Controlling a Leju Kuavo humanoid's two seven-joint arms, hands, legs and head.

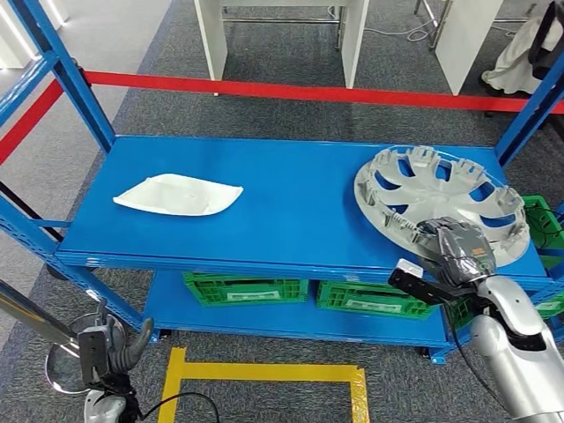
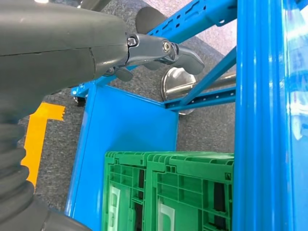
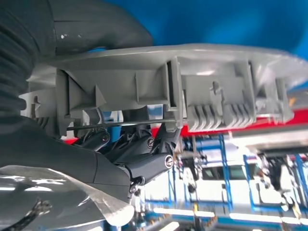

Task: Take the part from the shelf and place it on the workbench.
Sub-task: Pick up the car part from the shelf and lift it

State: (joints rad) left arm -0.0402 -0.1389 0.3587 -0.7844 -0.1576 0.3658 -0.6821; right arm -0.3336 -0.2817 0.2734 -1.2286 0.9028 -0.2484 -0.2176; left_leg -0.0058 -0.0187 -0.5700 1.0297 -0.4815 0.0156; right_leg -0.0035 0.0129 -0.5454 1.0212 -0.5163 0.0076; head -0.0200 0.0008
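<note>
A grey wheel cover (image 1: 439, 189) lies at the right end of the blue shelf's top board (image 1: 300, 203), its near edge slightly past the board's front. My right hand (image 1: 462, 247) grips that near rim. In the right wrist view the thumb lies on one face of the wheel cover (image 3: 181, 82) and the dark fingers (image 3: 145, 149) curl against its ribbed upper side. A flat white part (image 1: 176, 196) rests on the left of the board. My left hand (image 1: 116, 352) hangs low at the shelf's front left, holding nothing, with a finger (image 2: 174, 50) stretched out.
Green crates (image 1: 246, 289) stand on the lower board, close to my left hand as the crates (image 2: 167, 192) show. A red tape (image 1: 300, 90) runs behind the shelf. Yellow floor tape (image 1: 266, 372) marks the carpet in front. A round metal base (image 1: 63, 361) sits by the left post.
</note>
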